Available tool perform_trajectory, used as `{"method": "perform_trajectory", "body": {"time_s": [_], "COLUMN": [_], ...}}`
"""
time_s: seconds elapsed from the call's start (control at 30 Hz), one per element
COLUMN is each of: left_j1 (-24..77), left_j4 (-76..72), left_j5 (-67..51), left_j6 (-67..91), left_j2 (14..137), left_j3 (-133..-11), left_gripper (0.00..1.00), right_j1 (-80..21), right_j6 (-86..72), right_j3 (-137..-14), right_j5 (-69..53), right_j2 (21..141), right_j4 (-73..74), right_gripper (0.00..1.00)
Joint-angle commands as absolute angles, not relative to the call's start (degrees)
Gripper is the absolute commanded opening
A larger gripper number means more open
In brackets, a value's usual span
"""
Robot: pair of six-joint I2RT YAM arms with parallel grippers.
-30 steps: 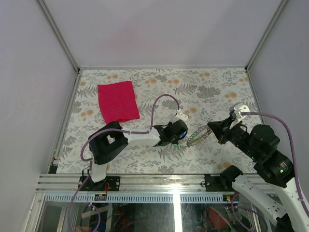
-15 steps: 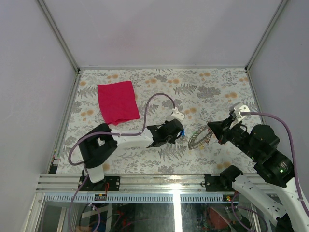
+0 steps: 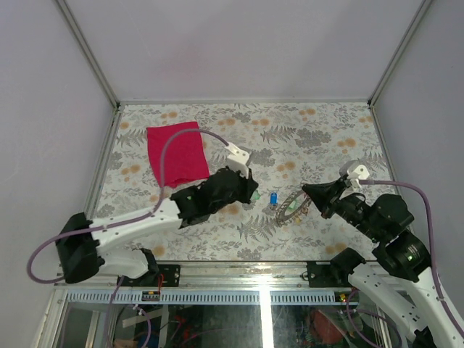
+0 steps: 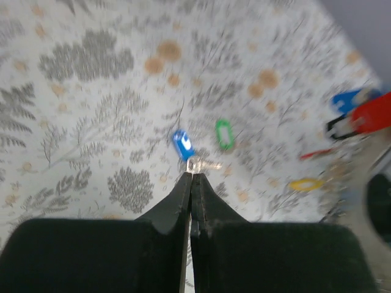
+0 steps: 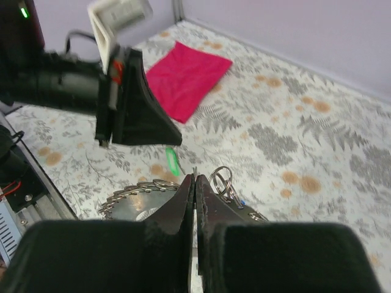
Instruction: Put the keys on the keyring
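Keyring: the keyring (image 3: pixel 289 206) is grey metal with a jagged, sprocket-like coiled edge and is far wider than any key. It hangs tilted above the floral desk (image 3: pixel 326 138), right of centre, at the tips of the right gripper (image 5: pixel 194 180).
Blue key: the blue key (image 4: pixel 182 145) has a bright blue plastic head and a short silver blade. It lies flat on the desk just left of the keyring.
Green key: the green key (image 4: pixel 224 133) shows as a slim green loop-shaped tag, just beside the blue key.
Other keys: a red tag (image 4: pixel 372 113) and a yellow tag (image 4: pixel 303 183) appear towards the ring, too blurred to make out further.
Left gripper: the left gripper (image 4: pixel 190 177) is clenched on a second green key. Its tips are well above the blue key.
Right gripper: the jaws are pressed together. The ring's coil runs just under the tips, and it is pinched.
Cloth: a magenta cloth (image 3: pixel 177 152) lies flat at the far left, well apart from the keys.
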State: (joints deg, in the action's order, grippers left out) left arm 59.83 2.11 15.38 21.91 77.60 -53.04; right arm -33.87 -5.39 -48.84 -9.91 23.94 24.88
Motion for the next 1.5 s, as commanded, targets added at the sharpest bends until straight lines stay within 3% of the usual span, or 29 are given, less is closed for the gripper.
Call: {"method": "perform_trajectory", "body": {"time_s": [0.0,0.53,1.1,1.47], "left_j1": [58.4,57.7,57.6,57.7], "left_j4": [-4.6,-5.2,-5.2,-1.3], "left_j5": [15.3,18.1,16.3,23.6], "left_j6": [20.4,22.8,25.9,25.8], "left_j2": [68.4,54.9,56.6,57.3], "left_j3": [-52.2,-62.2,-65.4,-66.6], "left_gripper": [0.0,0.0,0.0,0.0], "right_j1": [-34.1,-34.2,-39.5,-42.0], "right_j6": [-2.6,-0.8,0.7,2.4], "right_j3": [-45.3,-41.3,-44.8,-47.0], "right_j5": [-17.5,-38.9,-35.3,-32.9], "right_j2": [21.6,33.7,44.2,47.0], "right_j4": [4.6,-31.9,-38.2,-35.1], "right_gripper": [0.0,0.0,0.0,0.0]}}
